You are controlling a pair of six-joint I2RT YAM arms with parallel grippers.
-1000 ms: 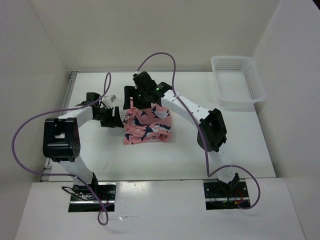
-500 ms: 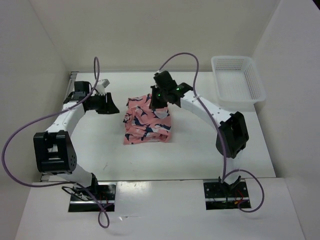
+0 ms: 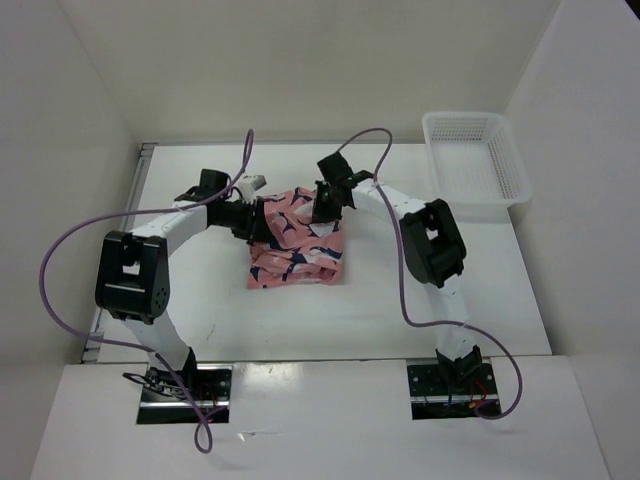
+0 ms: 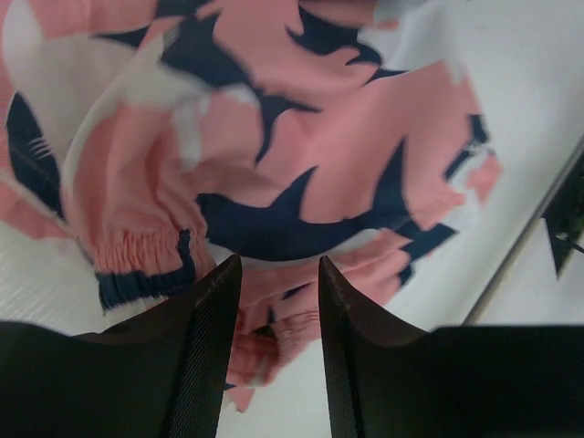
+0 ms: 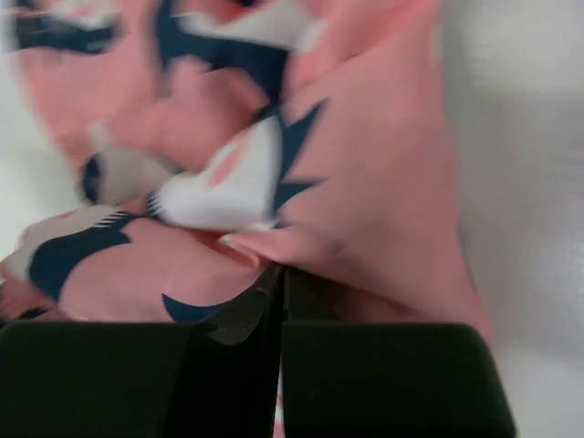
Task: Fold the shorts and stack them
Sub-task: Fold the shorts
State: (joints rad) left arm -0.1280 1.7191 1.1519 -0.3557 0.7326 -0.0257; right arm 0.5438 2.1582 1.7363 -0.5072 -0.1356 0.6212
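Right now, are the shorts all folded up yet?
No. The shorts lie in a lumpy, unfolded bundle on the table. The right gripper is shut on their far edge; the left gripper is open at the neighbouring corner. Left to do: spread them flat, fold and stack them.

**Free room.** Bare white tabletop in front of the salmon-pink whale-print fabric shorts, open between the two white arms. There is also a strip of bare top between the shorts and the white plastic mesh basket.

**Obstacles.**
- The basket stands in the far right corner.
- White enclosure walls close off the left, back and right.
- The left black two-finger gripper is at the shorts' far left corner, jaws slightly apart.
- The right black two-finger gripper is at the shorts' far edge, pinched onto a fold.
- Purple looping cables arch above both arms.
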